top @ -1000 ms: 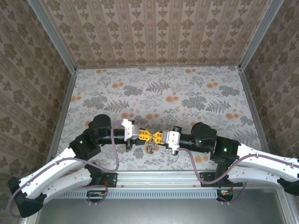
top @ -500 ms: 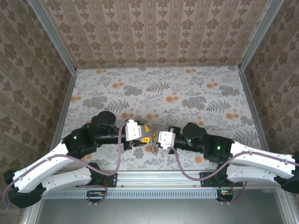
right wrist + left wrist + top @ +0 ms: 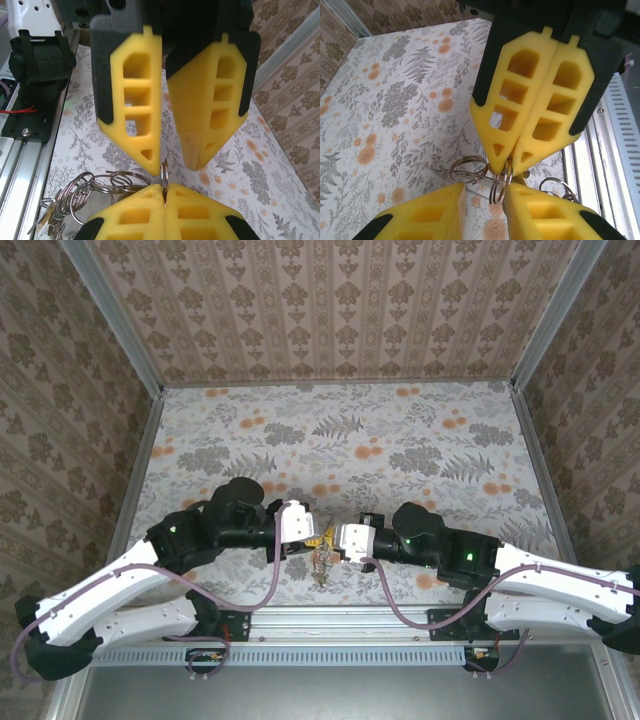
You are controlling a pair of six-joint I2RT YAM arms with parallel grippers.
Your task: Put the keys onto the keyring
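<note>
Floral table (image 3: 400, 440); left claw (image 3: 314, 538) newly ajar

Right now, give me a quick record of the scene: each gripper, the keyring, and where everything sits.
left gripper: open, fingers either side of one ring's edge
right gripper: shut on the keyring, pinching one ring edge-on
keyring: bunch of linked metal rings, the rest trailing from the pinched ring
grippers' stance: tip to tip, facing each other
place: over the table, near its near edge, between the two arms
</note>
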